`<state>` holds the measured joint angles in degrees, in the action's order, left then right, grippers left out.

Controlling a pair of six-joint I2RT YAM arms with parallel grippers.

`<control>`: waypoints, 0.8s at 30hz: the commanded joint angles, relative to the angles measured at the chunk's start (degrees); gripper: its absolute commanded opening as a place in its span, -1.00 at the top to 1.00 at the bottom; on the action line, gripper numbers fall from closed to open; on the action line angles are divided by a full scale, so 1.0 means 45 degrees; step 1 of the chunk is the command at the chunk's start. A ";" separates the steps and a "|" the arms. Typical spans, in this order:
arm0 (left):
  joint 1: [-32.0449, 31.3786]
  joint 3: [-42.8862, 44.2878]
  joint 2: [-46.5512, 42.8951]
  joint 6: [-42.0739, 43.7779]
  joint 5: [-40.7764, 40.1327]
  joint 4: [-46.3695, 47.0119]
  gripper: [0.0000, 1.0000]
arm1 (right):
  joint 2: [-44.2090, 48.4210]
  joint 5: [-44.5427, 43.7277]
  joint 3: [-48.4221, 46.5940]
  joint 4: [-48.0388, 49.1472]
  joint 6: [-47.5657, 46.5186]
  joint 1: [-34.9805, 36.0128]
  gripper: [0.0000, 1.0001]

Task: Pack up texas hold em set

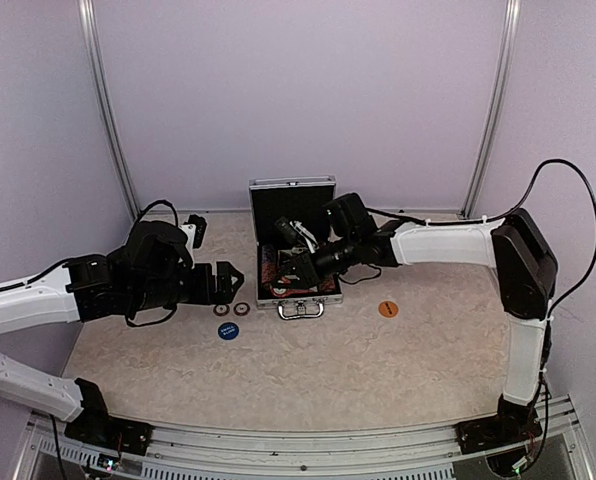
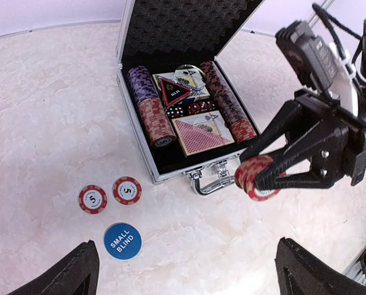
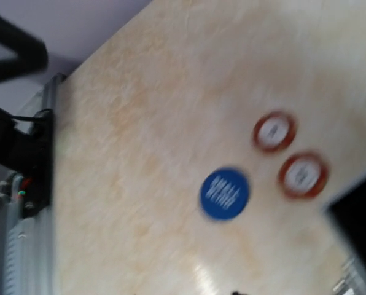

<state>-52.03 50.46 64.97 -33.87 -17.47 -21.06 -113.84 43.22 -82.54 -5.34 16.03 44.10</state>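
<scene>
- Case (image 2: 177,174): small, ribbed silver metal with a black lining, open. It stands on the bench (image 1: 308,370) at mid-width, toward the far edge.
- Lid (image 2: 183,24): raised at the back, lined with black egg-crate foam.
- Handle (image 2: 209,184): metal loop on the front wall, facing the near edge.
- Chips (image 2: 151,107): two rows on edge along the left and right sides of the case, purple and dark red.
- Deck (image 2: 202,132): red-backed, lying flat between the rows at the front.
- Triangle (image 2: 175,91): red rim and dark centre, lying on face-up cards behind the deck.
- Dice (image 2: 183,109): some black, some red, between the triangle and the deck.
- Stack (image 2: 255,178): a few red chips, clamped in the right gripper (image 2: 255,172). The top view places it over the case, and the left wrist view by the front right corner.
- Left gripper (image 1: 228,283): fingers wide apart, holding nothing, left of the case.
- Loose chips (image 2: 127,190): two, red and white, marked 5, flat on the bench beside the front left corner of the case.
- Blue button (image 2: 122,240): round, reads SMALL BLIND, just nearer than the loose chips.
- Orange button (image 1: 388,309): round, right of the case, lettering too small to read.
- Hard to make out: the right wrist view is blurred and does not show its own fingers. The cards under the triangle are mostly covered. A round silvery piece behind the triangle is partly hidden.
</scene>
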 commanded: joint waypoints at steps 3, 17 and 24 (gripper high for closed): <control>0.0137 -0.0470 -0.0314 -0.0361 -0.0296 0.0219 -0.98 | -0.1247 -0.1106 -0.1910 -0.1913 -0.3311 -0.0114 0.74; 0.0175 -0.0921 -0.0494 -0.0856 -0.0472 0.0149 -0.98 | -0.3342 -0.1690 -0.4280 -0.2294 -0.5767 -0.0129 0.75; 0.0173 -0.0954 -0.0453 -0.0979 -0.0443 0.0091 -0.98 | -0.4006 -0.1635 -0.5228 -0.2370 -0.6098 -0.0140 0.75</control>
<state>-51.70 46.83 63.77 -37.43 -18.55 -20.99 -129.95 35.51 -102.69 -16.67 -9.45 43.81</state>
